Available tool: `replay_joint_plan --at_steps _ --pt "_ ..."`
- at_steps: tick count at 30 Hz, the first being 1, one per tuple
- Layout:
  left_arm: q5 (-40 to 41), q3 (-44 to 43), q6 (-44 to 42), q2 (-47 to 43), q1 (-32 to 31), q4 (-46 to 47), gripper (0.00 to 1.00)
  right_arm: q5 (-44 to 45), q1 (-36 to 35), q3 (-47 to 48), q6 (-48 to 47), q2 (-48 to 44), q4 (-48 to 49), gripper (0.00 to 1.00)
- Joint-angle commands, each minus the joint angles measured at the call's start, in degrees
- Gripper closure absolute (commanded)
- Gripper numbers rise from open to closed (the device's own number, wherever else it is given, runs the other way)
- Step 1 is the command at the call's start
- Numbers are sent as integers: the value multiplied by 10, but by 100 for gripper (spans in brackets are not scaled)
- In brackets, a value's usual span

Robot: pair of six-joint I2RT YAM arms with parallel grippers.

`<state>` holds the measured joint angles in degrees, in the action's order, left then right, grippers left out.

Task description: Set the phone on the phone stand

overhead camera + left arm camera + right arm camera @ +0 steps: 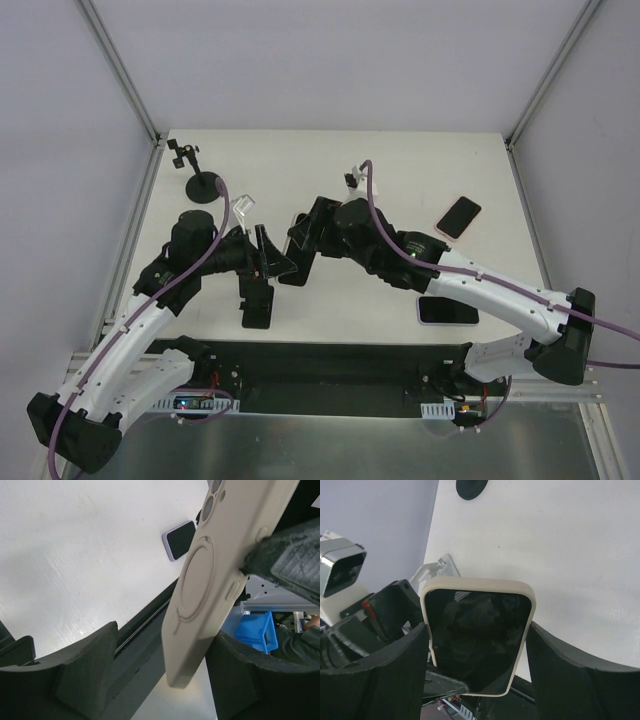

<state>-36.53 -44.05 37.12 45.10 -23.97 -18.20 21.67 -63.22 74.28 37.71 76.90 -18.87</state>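
A phone in a cream case is held up above the table between my two grippers. The right wrist view shows its dark screen [475,640]; the left wrist view shows its back [210,585] with a ring mark. My right gripper [477,630], also in the top view [300,240], is shut across the phone's width, and its pad [290,555] presses one edge. My left gripper [165,635], also in the top view [265,255], is open around the phone's lower end, with the left finger [85,675] well apart from it. A black stand with a round base [203,187] is at the far left.
A small clear plastic holder [245,207] sits near the black stand. A pink-cased phone [459,217] lies at the right. A lilac-cased phone [447,311] lies near the front edge and also shows in the left wrist view [180,540]. A black rectangular object [257,305] lies below the left gripper.
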Motion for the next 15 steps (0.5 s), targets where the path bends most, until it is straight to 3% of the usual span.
replay_joint_plan --at_steps 1,4,5,6,7,9,10,11,15 --pt "-13 4 6 7 -6 37 38 -20 -16 38 24 -17 67 99" --pt "-13 2 -1 5 -6 35 55 -41 -18 40 22 -11 74 99" --pt "-12 2 -4 -1 -6 36 65 -48 -18 40 4 -9 81 99" --pt "-13 3 -10 -5 -6 37 90 -74 -17 38 -16 -8 87 97" --pt "-15 2 -13 -11 -6 33 99 -103 -15 31 -56 -10 129 66" --pt "-15 6 -18 -32 -6 26 100 -211 1 9 -178 -20 161 18" --pt "-26 10 -21 -41 -6 25 100 -257 10 -1 -208 -26 168 4" --pt "-31 13 -21 -63 -6 25 100 -292 20 -11 -267 -33 172 4" --pt "-66 27 -34 -122 -6 25 100 -481 95 -53 -343 -74 139 4"
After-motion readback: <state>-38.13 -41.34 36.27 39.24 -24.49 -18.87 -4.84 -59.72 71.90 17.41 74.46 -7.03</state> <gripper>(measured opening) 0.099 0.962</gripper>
